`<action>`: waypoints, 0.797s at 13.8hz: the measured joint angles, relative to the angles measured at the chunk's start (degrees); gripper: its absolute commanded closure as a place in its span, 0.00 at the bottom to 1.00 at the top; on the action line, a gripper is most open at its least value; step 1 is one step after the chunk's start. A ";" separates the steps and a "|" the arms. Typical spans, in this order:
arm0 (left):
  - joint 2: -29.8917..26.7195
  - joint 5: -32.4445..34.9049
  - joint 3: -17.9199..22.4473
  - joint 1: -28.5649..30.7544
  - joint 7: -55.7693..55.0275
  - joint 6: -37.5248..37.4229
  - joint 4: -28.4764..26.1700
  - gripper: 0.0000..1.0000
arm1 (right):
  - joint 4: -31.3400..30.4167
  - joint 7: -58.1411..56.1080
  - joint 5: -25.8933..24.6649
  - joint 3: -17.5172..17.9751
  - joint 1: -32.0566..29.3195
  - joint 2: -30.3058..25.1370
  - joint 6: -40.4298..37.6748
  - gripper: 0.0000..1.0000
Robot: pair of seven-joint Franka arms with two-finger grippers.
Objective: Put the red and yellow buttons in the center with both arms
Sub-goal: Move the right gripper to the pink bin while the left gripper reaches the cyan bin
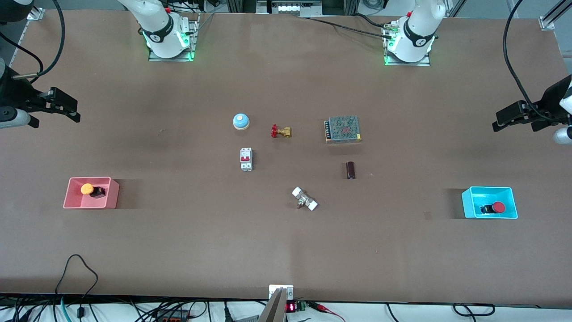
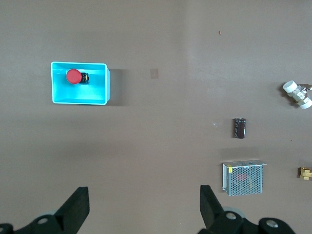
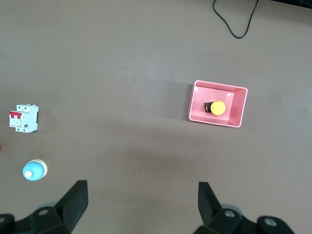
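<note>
The yellow button [image 1: 88,189] lies on its side in the pink bin [image 1: 111,197] toward the right arm's end of the table; it also shows in the right wrist view [image 3: 217,107]. The red button [image 1: 497,207] lies in the cyan bin [image 1: 467,203] toward the left arm's end; it also shows in the left wrist view [image 2: 74,76]. My right gripper [image 1: 77,112] is open and empty, up over the table's end, apart from the pink bin. My left gripper [image 1: 496,121] is open and empty, up over the other end. The brown center [image 1: 295,165] is bare between the loose parts.
Around the middle lie a blue-and-white dome bell [image 1: 241,121], a brass valve with a red handle [image 1: 280,131], a meshed power supply [image 1: 342,129], a white circuit breaker [image 1: 246,159], a dark cylinder [image 1: 351,170] and a white-capped fitting [image 1: 304,199].
</note>
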 measured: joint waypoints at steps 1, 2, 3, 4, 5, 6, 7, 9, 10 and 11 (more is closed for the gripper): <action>-0.02 0.00 -0.01 0.00 0.00 -0.09 -0.05 0.00 | 0.00 0.00 0.00 -0.02 0.00 0.01 -0.02 0.00; -0.06 0.00 -0.02 0.00 0.00 -0.29 -0.19 0.00 | 0.00 0.00 0.00 -0.02 0.00 0.02 -0.04 0.00; -0.10 0.00 -0.05 0.00 0.00 -0.36 -0.34 0.00 | 0.00 0.00 0.00 -0.02 0.00 0.02 -0.06 0.00; -0.13 0.00 -0.10 -0.01 0.00 -0.43 -0.50 0.00 | 0.00 0.00 0.00 -0.02 0.00 0.03 -0.11 0.00; -0.12 0.00 -0.20 -0.05 0.00 -0.90 -0.71 0.00 | 0.00 0.00 0.00 -0.02 0.00 0.06 -0.23 0.00; -0.08 0.00 -0.32 -0.11 0.00 -2.07 -1.08 0.00 | -0.02 0.00 0.00 -0.02 0.00 0.18 -0.38 0.00; 0.15 0.00 -0.37 -0.13 0.00 -3.09 -1.57 0.00 | -0.06 0.00 0.00 -0.02 0.00 0.49 -0.48 0.00; 1.51 0.03 -0.31 0.06 -0.01 -3.28 -2.47 0.00 | -0.17 0.00 -0.08 -0.12 -0.03 2.09 -0.59 0.00; 3.05 0.03 -0.20 0.20 -0.01 -3.22 -2.56 0.00 | -0.22 0.00 -0.33 -0.32 -0.23 3.31 -0.61 0.00; 4.99 0.03 -0.06 0.52 0.00 -2.84 -2.58 0.00 | -0.30 0.00 -0.47 -0.54 -0.83 4.69 -0.63 0.00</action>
